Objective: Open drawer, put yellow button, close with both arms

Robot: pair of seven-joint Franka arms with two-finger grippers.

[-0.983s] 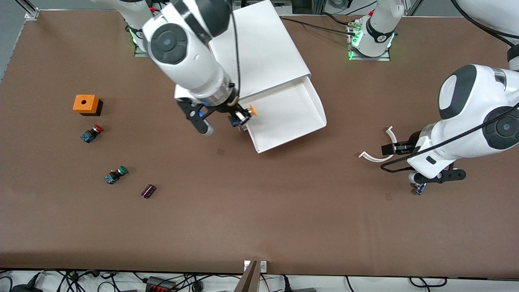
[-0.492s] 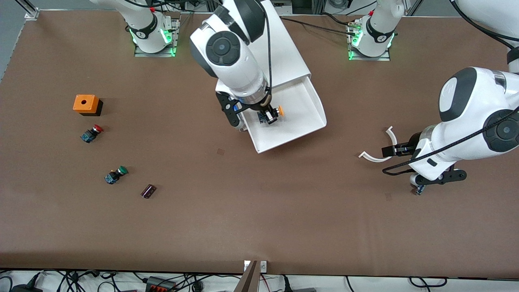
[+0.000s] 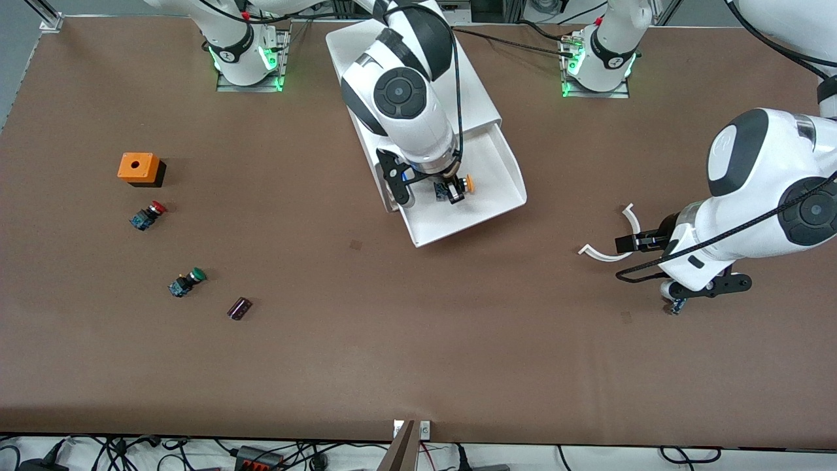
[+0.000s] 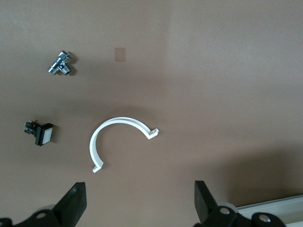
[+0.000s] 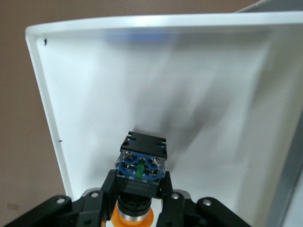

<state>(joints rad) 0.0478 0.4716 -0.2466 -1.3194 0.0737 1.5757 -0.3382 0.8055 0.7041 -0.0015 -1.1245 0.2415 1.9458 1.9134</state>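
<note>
— What's nearest us, anything in the way?

— Just loose bits near the right arm's end: a small dark block, the green-capped button, then the red-capped button and an orange box. All well apart from the action.

— And the left gripper?

— Waiting, fingers spread wide, empty, over a white curved clip. Some metal fitting lies near it; I can't quite make it out.

— So where's the risk?

— The right gripper is clamped on the yellow button, over the open drawer. The button's held sideways, so once let go it might roll or bounce toward the low rim.

— Then closing?

— The cabinet sits skewed on the table; an uneven push could slide it instead of shutting the drawer.
</note>
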